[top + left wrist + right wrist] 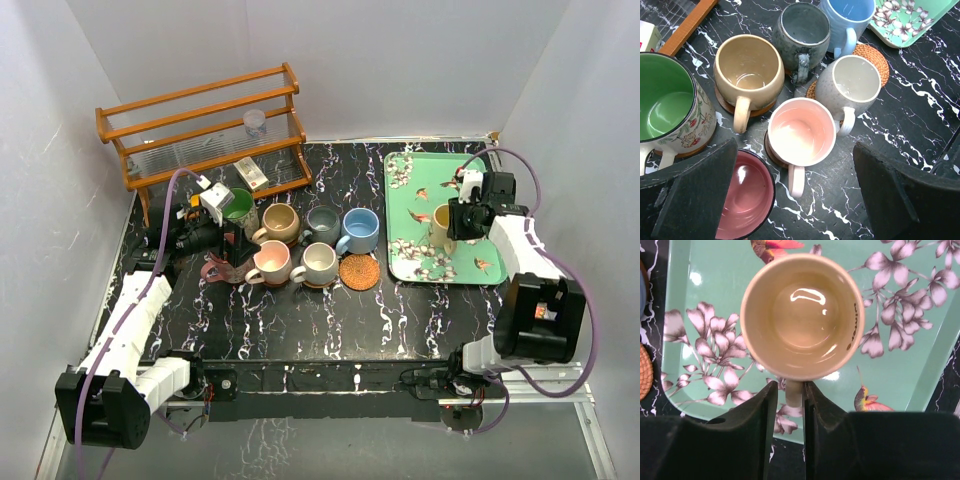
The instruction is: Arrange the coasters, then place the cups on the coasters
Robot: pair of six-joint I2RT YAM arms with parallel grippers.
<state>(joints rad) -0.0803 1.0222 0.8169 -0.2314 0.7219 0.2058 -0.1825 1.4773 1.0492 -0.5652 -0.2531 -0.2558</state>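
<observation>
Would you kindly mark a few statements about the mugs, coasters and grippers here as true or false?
The yellow mug stands on the green tray. True.
The left gripper holds the pink mug. False: it is open over the pink mug, holding nothing.
The right gripper is closed on the yellow mug's handle. True.
Both wicker coasters are bare. False: one wicker coaster is bare; the cream mug sits on the other.

The left arm [130,312] and right arm [520,246] match — white shells between chunky black joint housings, 1 lavender cable [590,310] looping along each. Left gripper [795,150] and right gripper [790,390] carry 2 matte black wedge fingers [690,200] apiece.
</observation>
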